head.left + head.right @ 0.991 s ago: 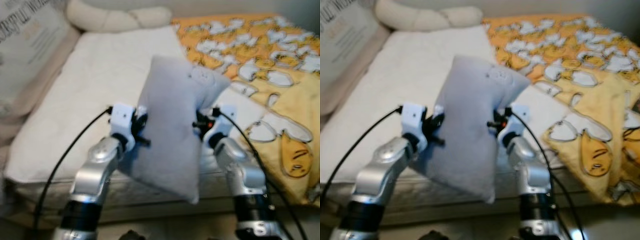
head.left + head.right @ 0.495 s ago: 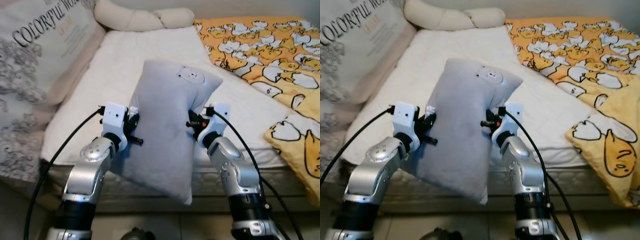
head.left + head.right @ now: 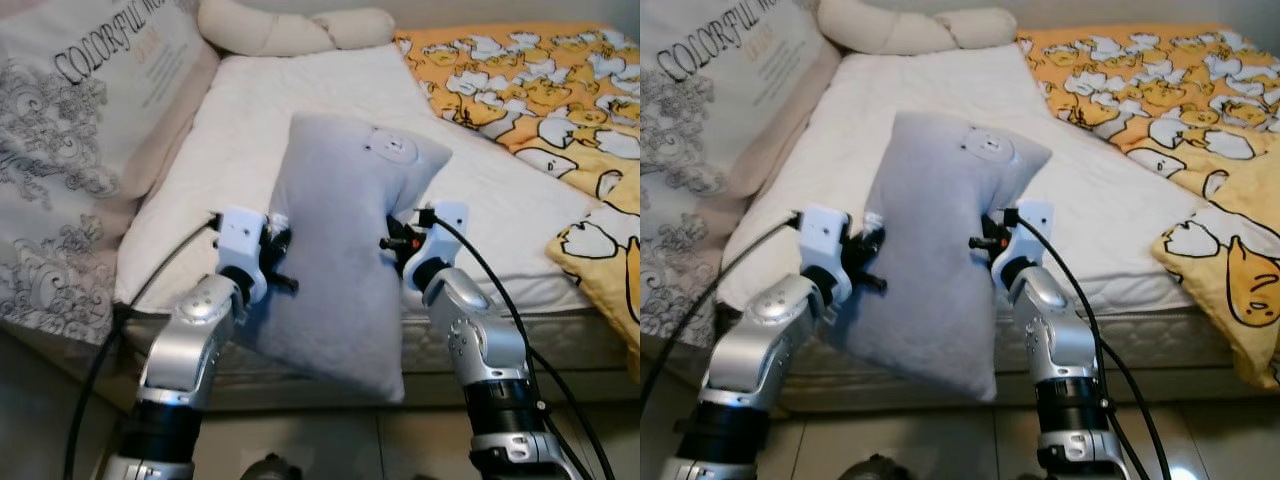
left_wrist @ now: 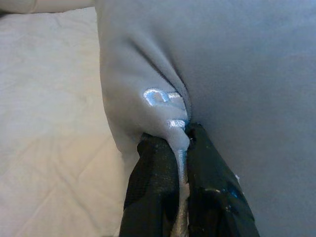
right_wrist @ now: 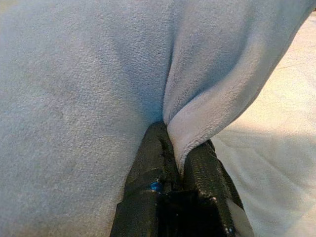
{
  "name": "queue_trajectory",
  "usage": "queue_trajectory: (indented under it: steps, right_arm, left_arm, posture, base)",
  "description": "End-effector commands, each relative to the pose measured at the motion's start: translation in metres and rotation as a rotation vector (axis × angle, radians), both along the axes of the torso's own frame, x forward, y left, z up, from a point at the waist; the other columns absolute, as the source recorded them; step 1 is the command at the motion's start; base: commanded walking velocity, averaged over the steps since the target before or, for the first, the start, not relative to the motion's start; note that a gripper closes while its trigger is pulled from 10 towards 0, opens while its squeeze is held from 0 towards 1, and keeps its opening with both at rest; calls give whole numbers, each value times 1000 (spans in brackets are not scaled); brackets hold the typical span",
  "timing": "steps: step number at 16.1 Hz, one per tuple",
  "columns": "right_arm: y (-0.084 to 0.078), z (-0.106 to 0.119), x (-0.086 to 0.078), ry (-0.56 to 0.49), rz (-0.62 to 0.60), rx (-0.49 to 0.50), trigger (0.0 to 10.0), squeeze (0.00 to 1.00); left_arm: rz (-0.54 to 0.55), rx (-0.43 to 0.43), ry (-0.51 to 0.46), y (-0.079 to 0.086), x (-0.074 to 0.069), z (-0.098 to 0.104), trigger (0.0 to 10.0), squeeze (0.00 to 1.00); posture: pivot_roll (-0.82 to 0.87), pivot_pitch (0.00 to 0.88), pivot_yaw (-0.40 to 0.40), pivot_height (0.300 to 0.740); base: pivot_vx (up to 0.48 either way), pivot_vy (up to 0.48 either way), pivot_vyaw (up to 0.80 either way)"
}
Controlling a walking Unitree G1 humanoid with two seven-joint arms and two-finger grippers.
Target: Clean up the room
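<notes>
1. A grey pillow (image 3: 345, 250) hung tilted in the air at the centre of the head views, above the near edge of the bed (image 3: 300, 110), its top corner leaning toward 1 o'clock.
2. The left end effector (image 4: 180, 143) sat at the pillow's 9 o'clock edge, its black fingers (image 4: 153, 187) pinched tight on a fold of the grey fabric.
3. The right end effector (image 5: 180, 158) gripped the 3 o'clock edge the same way, clamped on a fold of fabric.
4. A yellow duck-print blanket (image 3: 540, 90) lay on the bed toward 2 o'clock.
5. A large lettered cushion (image 3: 80, 130) leaned at 10 o'clock, and a cream bolster (image 3: 290, 30) lay at 12 o'clock.
</notes>
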State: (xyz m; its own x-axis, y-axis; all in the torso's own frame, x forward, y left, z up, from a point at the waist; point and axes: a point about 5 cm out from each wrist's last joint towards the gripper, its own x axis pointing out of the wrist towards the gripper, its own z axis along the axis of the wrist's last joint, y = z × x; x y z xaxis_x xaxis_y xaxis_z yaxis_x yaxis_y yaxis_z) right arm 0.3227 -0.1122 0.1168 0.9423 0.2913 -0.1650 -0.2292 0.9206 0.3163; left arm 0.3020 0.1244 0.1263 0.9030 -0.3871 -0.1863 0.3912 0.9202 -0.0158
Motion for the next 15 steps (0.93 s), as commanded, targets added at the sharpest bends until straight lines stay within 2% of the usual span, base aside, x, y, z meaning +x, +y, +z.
queue_trajectory:
  steps: [1, 12, 15]
  right_arm:
    - [15, 9, 2, -34, 45, 15, 10000, 0]
    - [13, 7, 1, -28, 24, 19, 10000, 0]
    - [12, 7, 1, -27, 18, 18, 10000, 0]
  left_arm:
    - [1, 4, -25, 3, 2, 7, 10000, 0]
    - [-9, 10, -24, 2, 3, 7, 10000, 0]
    - [13, -8, -34, 4, 3, 10, 10000, 0]
  posture:
    - [69, 0, 69, 740]
    - [58, 0, 84, 740]
    - [59, 0, 84, 740]
  base:
    - [0, 307, 0]
    - [0, 298, 0]
    - [0, 0, 0]
